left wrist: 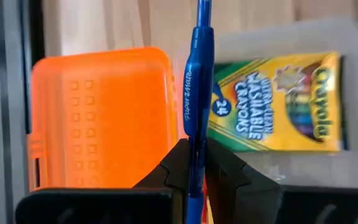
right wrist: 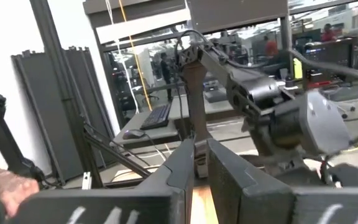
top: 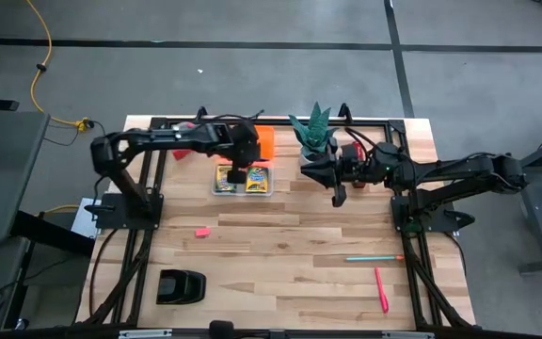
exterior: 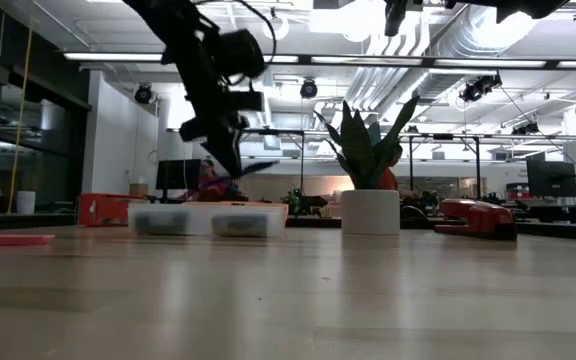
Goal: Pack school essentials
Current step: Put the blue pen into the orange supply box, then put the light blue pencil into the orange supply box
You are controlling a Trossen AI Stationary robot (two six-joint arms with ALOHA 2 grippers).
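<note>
While the left pincer (left wrist: 194,165) hangs over the clear tray (top: 243,191) at the back of the counter (top: 280,273), its fingers are clamped tight on a blue pen (left wrist: 197,93), which sticks out straight past the tips. Left wrist view: pen sits over the seam between an orange case (left wrist: 98,112) and a yellow-and-green crayon box (left wrist: 278,102). High view shows the crayon box lying in the tray, orange case just behind it, touching or nearly so.

Right pincer (top: 339,199) is up off the counter, near the potted plant (top: 314,130) and the red stapler; fingers closed to a thin gap, nothing between them.

Still loose on the counter:
- pink eraser (top: 201,232), front-left of the tray, well apart from it
- teal pen (top: 373,257), right side, lying roughly crosswise
- pink pen (top: 381,288), just in front of the teal one, angled

Black object (top: 180,286) sits at front-left, can't tell what it is. Low view: tray (exterior: 208,218), plant pot (exterior: 370,211) and stapler (exterior: 476,217) in a row along the back edge.
</note>
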